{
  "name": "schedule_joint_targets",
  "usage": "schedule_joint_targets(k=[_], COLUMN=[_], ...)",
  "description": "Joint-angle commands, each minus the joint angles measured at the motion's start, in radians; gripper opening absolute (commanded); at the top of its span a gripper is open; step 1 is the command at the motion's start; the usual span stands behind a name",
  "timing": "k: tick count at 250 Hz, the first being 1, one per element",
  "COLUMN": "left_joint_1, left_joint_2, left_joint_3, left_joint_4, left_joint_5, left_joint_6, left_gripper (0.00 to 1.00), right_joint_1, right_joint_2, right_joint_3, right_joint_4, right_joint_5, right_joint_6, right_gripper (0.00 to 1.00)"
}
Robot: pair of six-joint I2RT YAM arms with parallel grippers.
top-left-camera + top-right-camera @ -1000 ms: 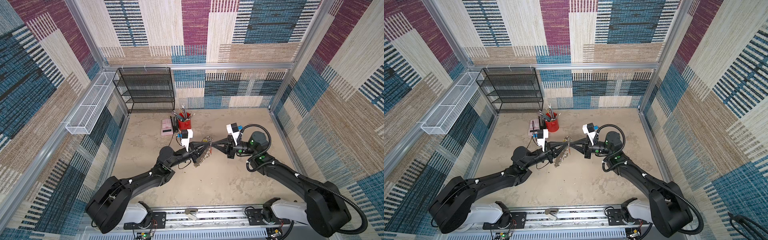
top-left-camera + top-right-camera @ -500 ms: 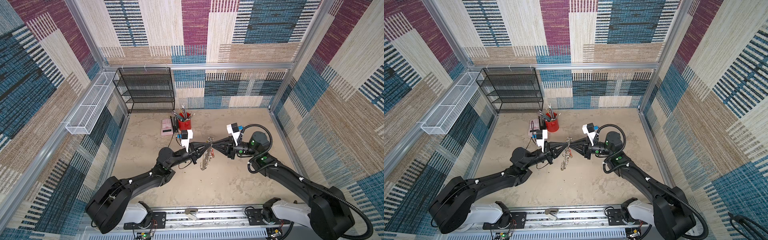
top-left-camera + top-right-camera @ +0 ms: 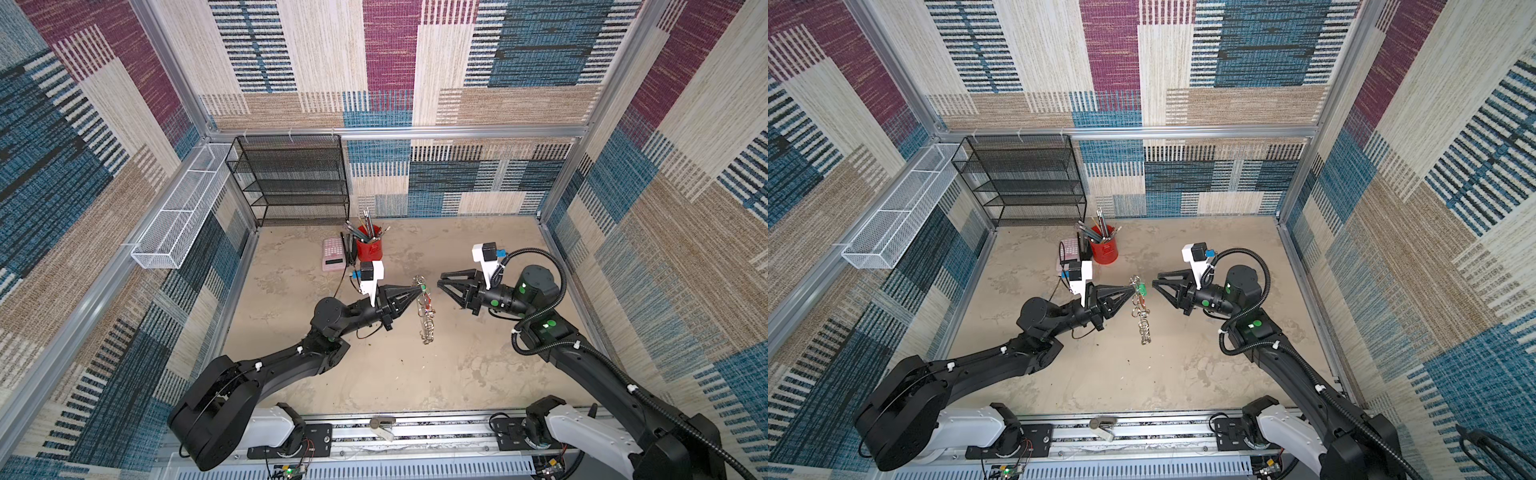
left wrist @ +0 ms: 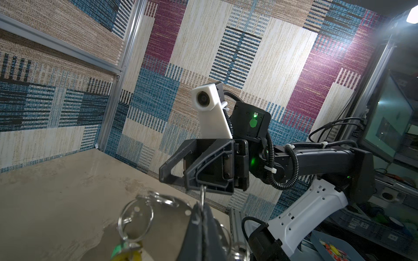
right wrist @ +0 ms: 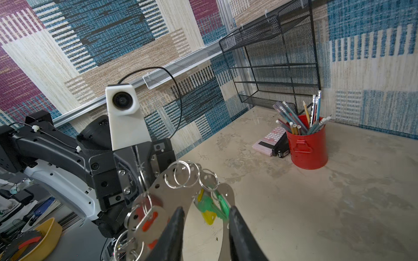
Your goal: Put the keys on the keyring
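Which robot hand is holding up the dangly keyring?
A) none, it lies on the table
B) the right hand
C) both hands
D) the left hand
D: the left hand pinches the top of the keyring, which hangs down, while the right hand stands open with a gap to it.

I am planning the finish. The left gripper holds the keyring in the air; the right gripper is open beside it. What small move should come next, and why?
Probably the left gripper should lower the keyring onto the table. It hangs from the shut jaws, the red-tagged key and the green-tagged key seem already on its rings, and the open right gripper stands clear of it.
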Motion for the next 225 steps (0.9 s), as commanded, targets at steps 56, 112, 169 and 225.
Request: schedule_joint_targets(k=[56,112,169,225], left_joint_1=[0.0,-0.001,-0.001,-0.001], left_joint_2=[0.021,0.015,0.017,0.023], left_joint_3=[0.003,0.001,0.002,0.002], left_joint_4=[0.085,0.079,0.084,0.091], left_joint_5=[0.033,0.034,0.037,0.041], left_joint_6=[-0.043,-0.042,-0.041,-0.048], left_gripper=[0.0,0.0,0.0,0.0], right_joint_1=[0.084,0.094,0.094,0.093], right_joint_2=[0.032,0.058,0.068,0.085], right_joint_3=[0.091,0.051,0.026,0.022], right_joint_4=[0.005,0.048,0.08,0.103], right_joint_5=[-0.064,-0.078,-0.087,-0.097], right_joint_6=[-0.037,-0.026,-0.012,-0.002], right_gripper=[0.47,0.44,0.35,0.27])
